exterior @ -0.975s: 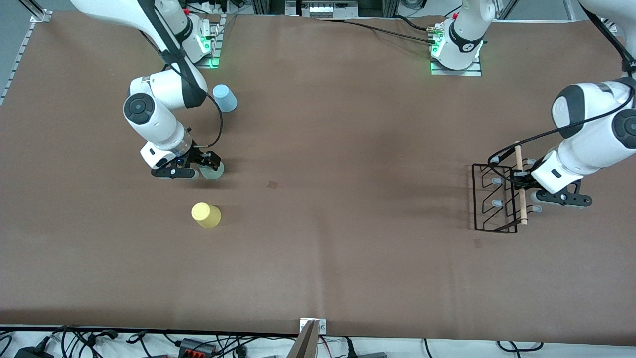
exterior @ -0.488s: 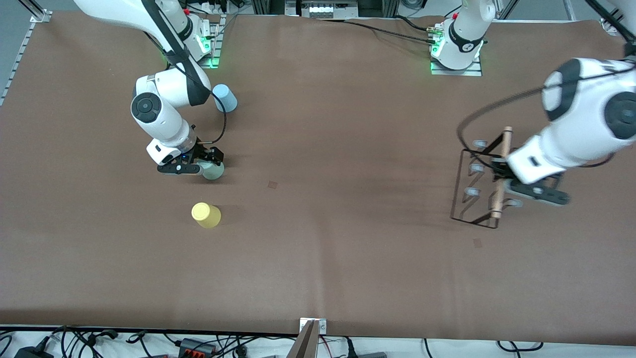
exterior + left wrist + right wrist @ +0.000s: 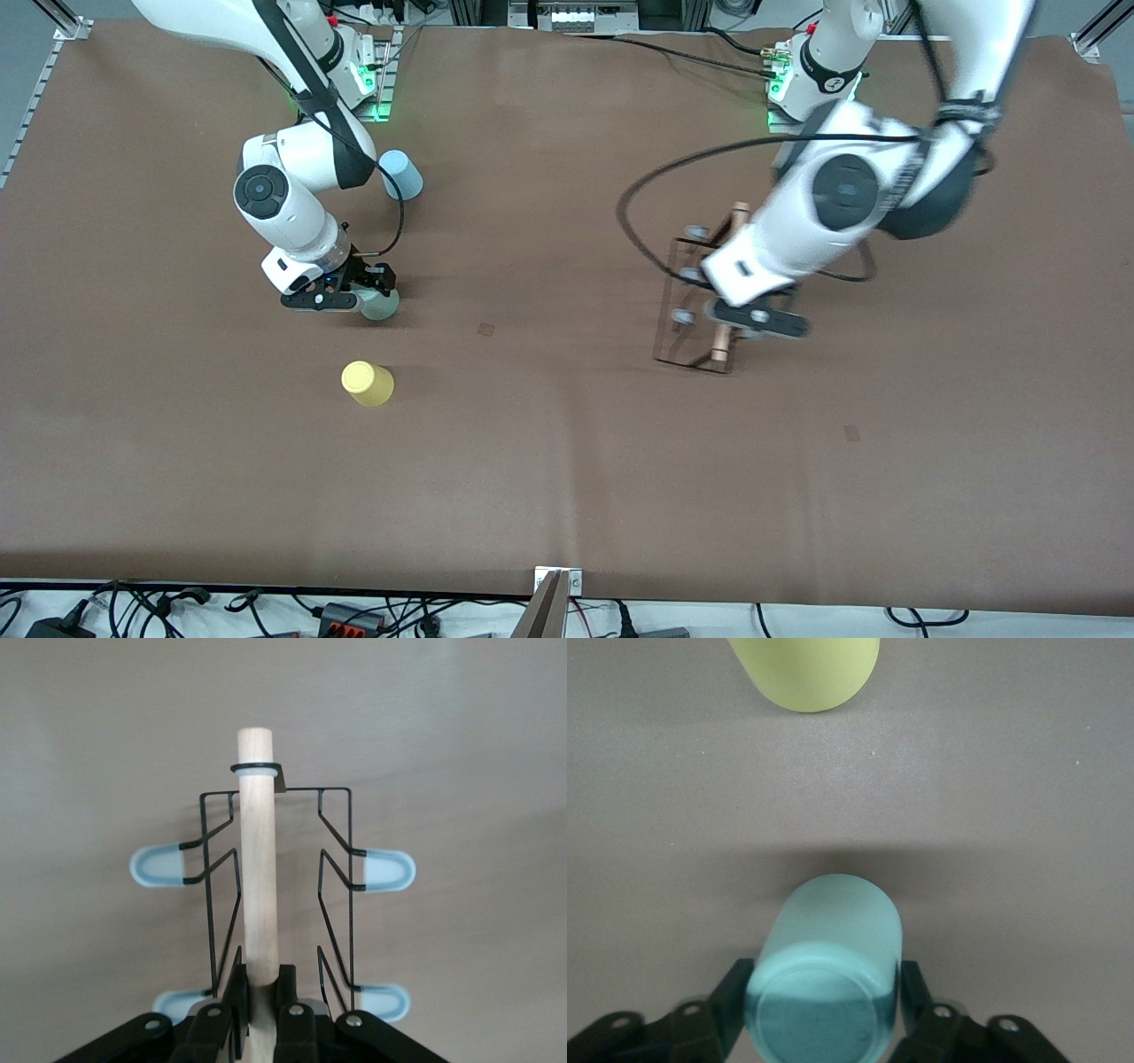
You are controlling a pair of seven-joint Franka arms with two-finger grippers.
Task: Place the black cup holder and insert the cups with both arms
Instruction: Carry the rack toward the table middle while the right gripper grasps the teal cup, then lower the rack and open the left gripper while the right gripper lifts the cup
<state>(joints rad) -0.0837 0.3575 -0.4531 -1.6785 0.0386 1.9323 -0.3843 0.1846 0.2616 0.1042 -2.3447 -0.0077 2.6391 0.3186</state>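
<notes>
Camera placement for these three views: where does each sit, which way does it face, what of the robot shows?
Front view: high, across the table, facing both bases; shows both arms, the left gripper carrying the black cup holder, the right gripper at the pale green cup.
Left wrist view: looks past its fingertips down the holder's wooden rod.
Right wrist view: looks over its fingers at the green cup; the yellow cup lies ahead.
Shared: front and right wrist views both show the green and yellow cups.
</notes>
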